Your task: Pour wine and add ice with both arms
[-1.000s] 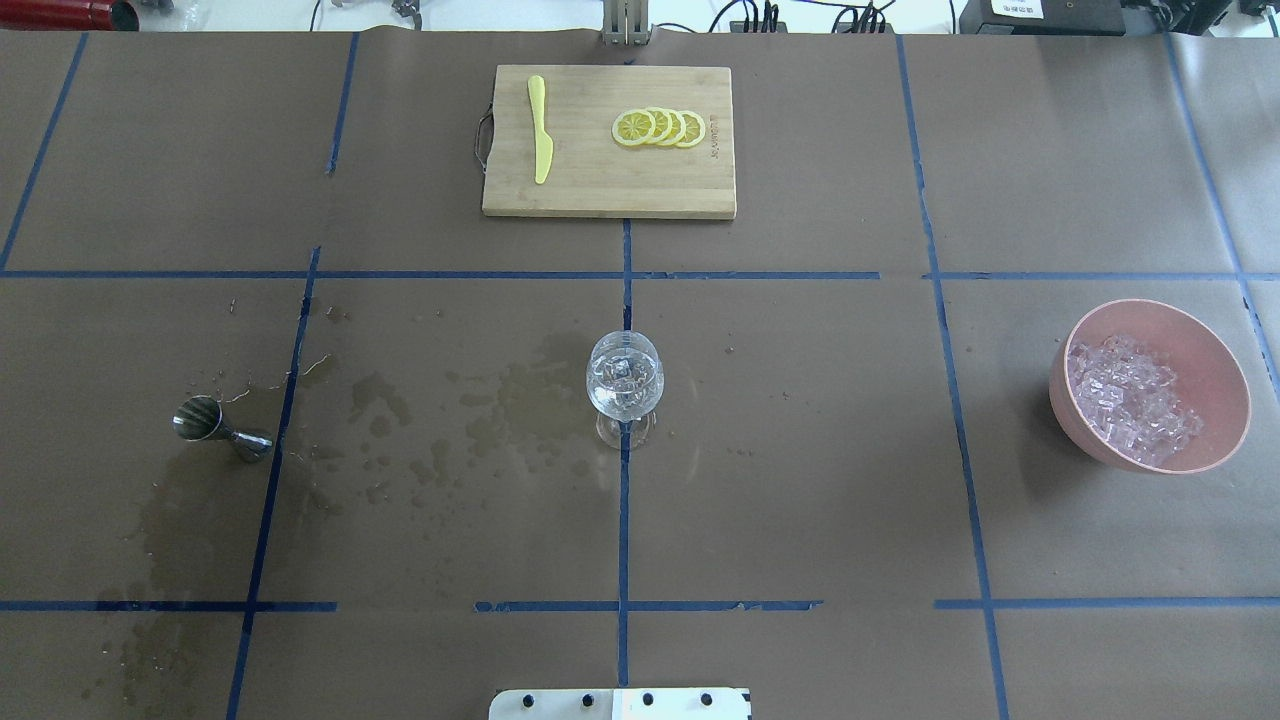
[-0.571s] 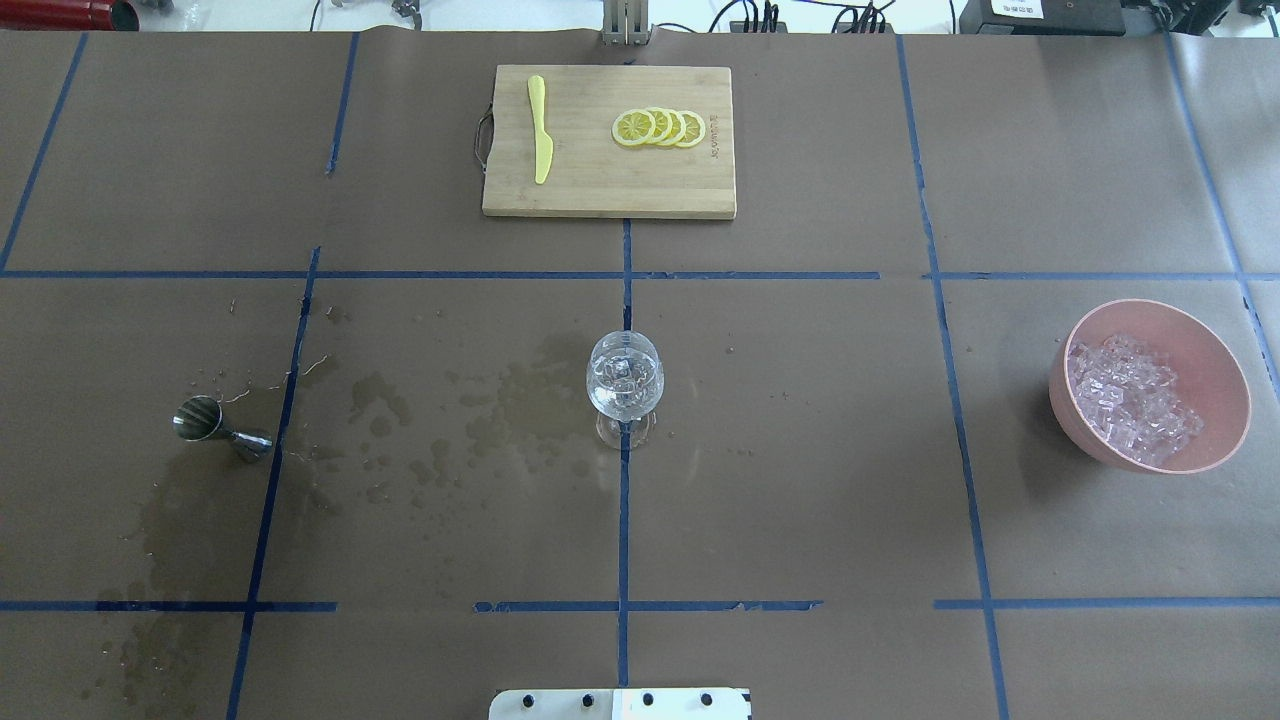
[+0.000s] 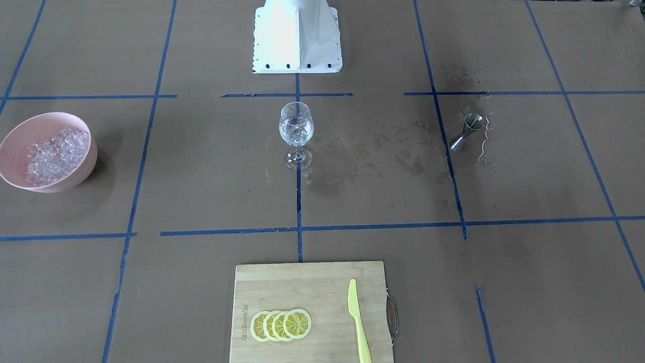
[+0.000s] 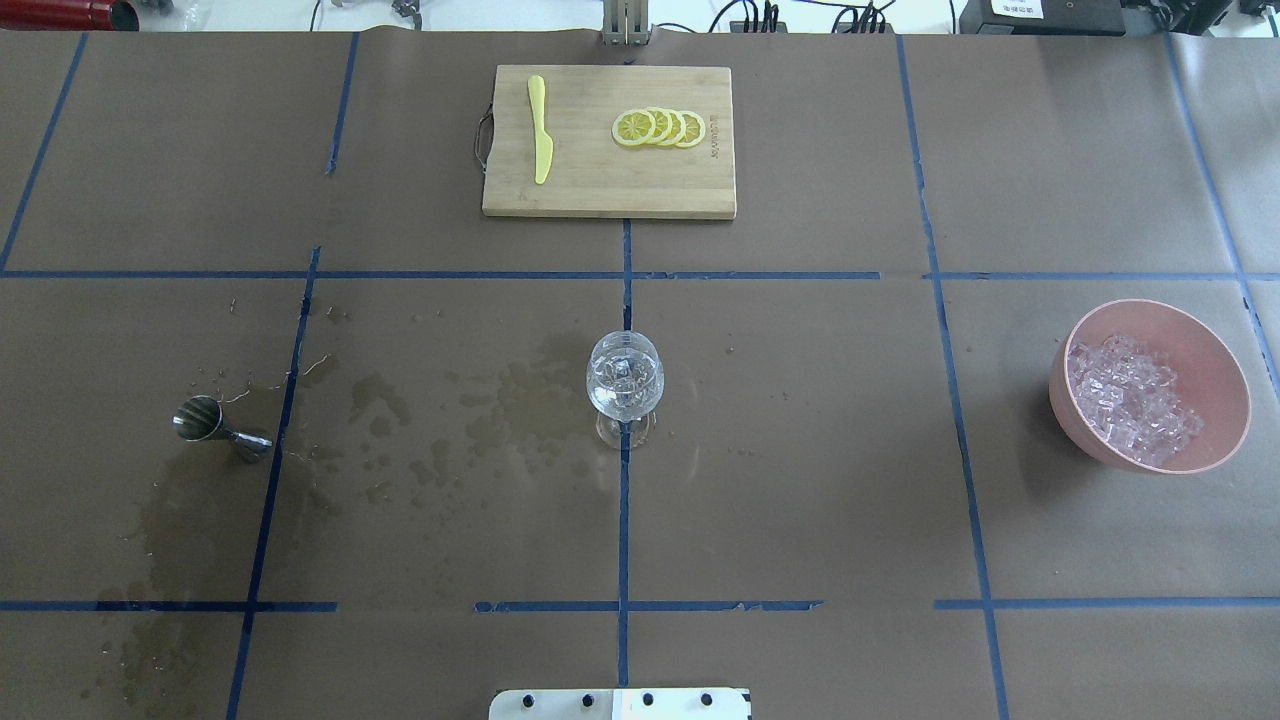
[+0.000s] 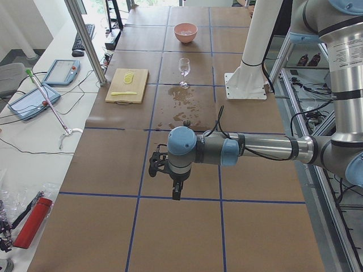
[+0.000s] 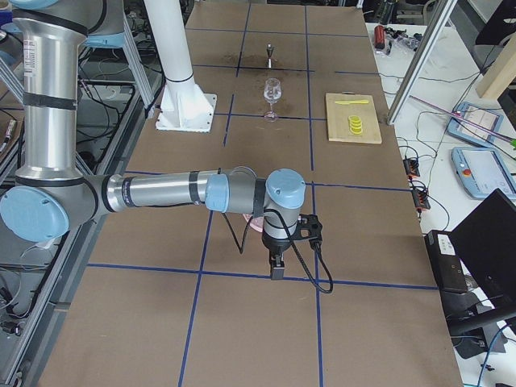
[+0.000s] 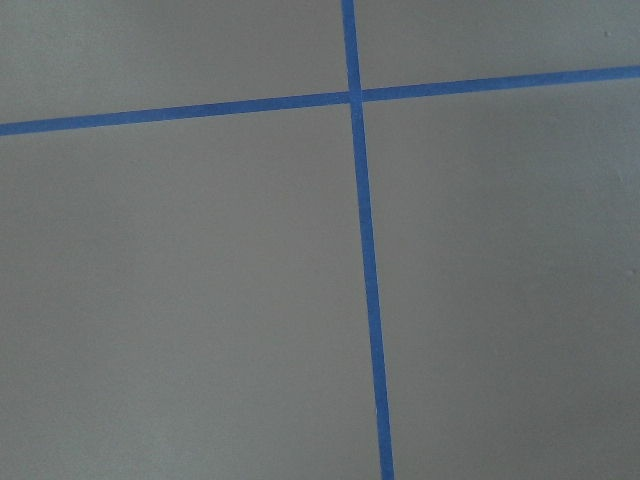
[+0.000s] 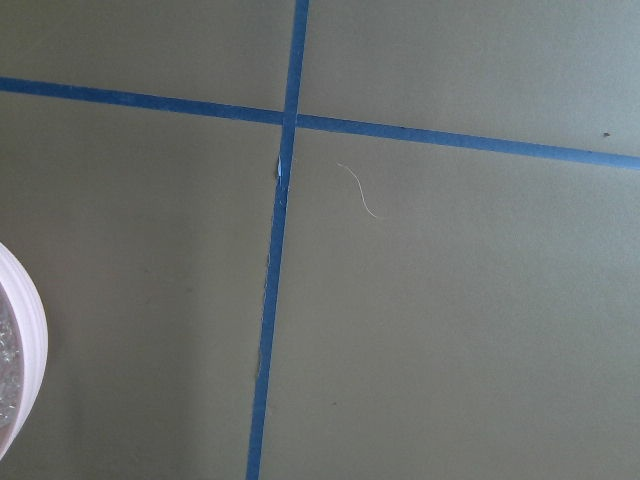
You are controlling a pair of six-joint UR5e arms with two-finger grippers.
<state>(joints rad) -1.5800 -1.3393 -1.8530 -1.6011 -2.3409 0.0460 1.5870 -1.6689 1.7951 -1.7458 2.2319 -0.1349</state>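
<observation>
A clear wine glass (image 4: 624, 385) stands at the table's middle with a few clear ice cubes in its bowl; it also shows in the front view (image 3: 296, 128). A pink bowl (image 4: 1215, 345) at the right holds many ice cubes (image 4: 1130, 400). Both arms are outside the overhead and front views. My left gripper (image 5: 176, 191) hangs over bare paper at the table's left end, far from the glass. My right gripper (image 6: 276, 266) hangs over the right end, just past the bowl. I cannot tell whether either is open or shut.
A steel jigger (image 4: 215, 428) stands at the left among wet stains (image 4: 450, 420). A wooden cutting board (image 4: 600, 190) at the far middle carries a yellow knife (image 4: 540, 130) and lemon slices (image 4: 660, 128). The bowl's rim (image 8: 22, 330) shows in the right wrist view.
</observation>
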